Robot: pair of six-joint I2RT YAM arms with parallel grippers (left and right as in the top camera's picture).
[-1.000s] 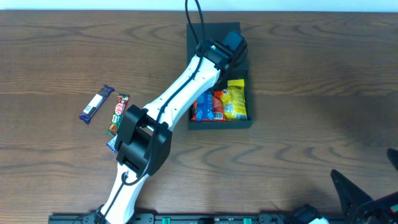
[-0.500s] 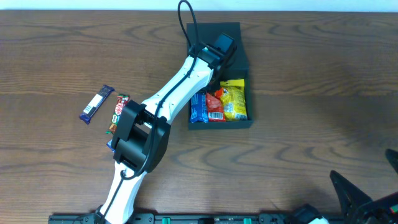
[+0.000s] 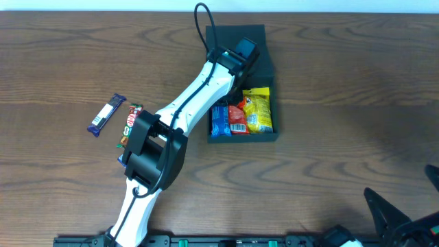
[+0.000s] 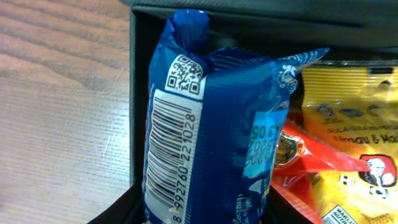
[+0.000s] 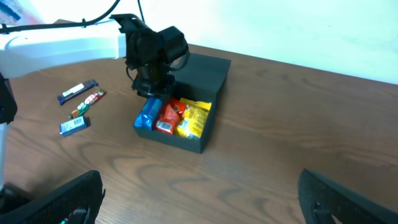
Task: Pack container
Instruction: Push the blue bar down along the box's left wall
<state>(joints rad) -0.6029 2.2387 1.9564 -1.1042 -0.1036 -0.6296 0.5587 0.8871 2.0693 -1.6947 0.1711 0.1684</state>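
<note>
Container [image 3: 243, 137] was a dark box that sat on the brown table [image 3: 343, 82], at the far side and near the middle. Its lid [image 3: 233, 34] was open and lay back at the far end. Three snack packets lay side by side in the near part of the box. The blue packet [image 3: 219, 120] was by the left wall, the red packet [image 3: 236, 118] was in the middle, and the yellow packet [image 3: 258, 110] was on the right.

The left arm reached across the table to the box. The left hand [image 5: 150, 98] was down in the box and pinched the middle of the blue packet between its fingers. From the left wrist camera the blue packet stood very close, and its bar code showed.

The right hand [image 5: 199, 180] was high at the near right edge of the table, far from the box. Its fingers were spread wide, with nothing in them.

Three snack bars lay on the table, well to the left of the box. One was a dark blue and white bar [image 3: 108, 114]. A red and green bar [image 3: 130, 123] lay just beside it. A small blue bar [image 5: 74, 126] lay near them, partly under the left arm.
</note>
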